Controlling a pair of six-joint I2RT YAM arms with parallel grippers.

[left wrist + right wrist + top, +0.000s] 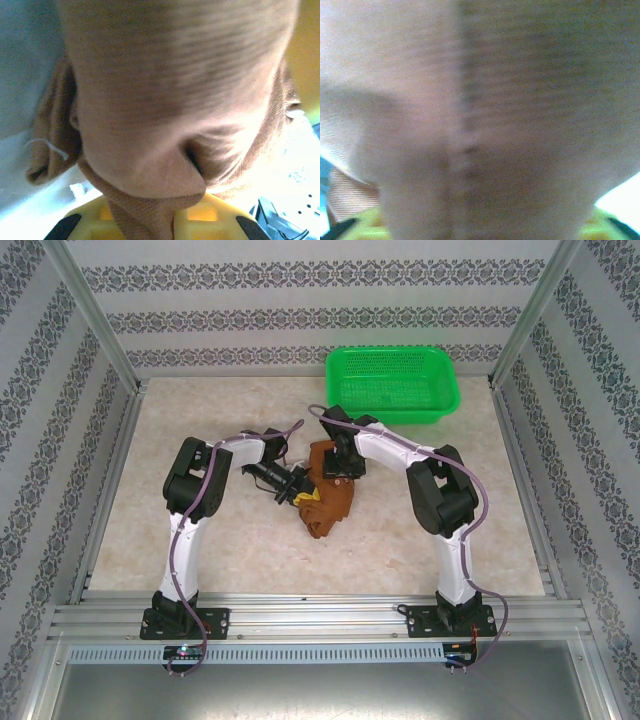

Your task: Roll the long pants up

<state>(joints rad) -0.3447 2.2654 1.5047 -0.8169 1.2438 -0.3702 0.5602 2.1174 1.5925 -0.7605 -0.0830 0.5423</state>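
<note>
The long pants lie bunched in a rust-brown heap at the middle of the table. My left gripper reaches in from the left and is shut on a fold of them. In the left wrist view that fold of the pants runs down between the yellow fingers and is pinched there. My right gripper presses into the heap's far top side. In the right wrist view blurred fabric of the pants covers the jaws, so their state is hidden.
A green plastic basket stands at the back right, beyond the right arm. The pale marble-patterned table is walled by patterned panels and metal posts. Bare tabletop lies left, right and in front of the heap.
</note>
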